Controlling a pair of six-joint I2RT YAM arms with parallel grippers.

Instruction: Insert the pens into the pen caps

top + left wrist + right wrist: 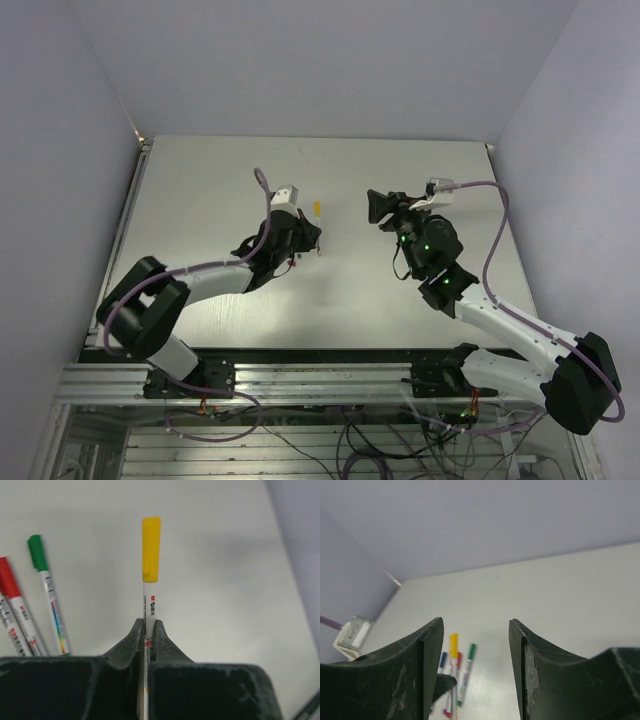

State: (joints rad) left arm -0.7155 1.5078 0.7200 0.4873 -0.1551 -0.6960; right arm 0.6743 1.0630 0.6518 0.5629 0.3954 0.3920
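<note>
Left end effector [148,625] pinches a pen [150,597] lengthwise, yellow cap [151,550] forward; right end effector [476,625] spread apart.

Reads as a robotics lab, a small closed test cell. Shown by a bare pale table [330,180] boxed in on three sides by plain lilac-grey walls [300,60]. Shown too by the aluminium rail [320,376] along the table's near edge, with a left arm [215,280] and a right arm [510,325] bolted there, purple cables [486,265] looped along both, green lights [425,247] glowing on the right one, and loose wires [370,440] tangled below that edge.
</note>
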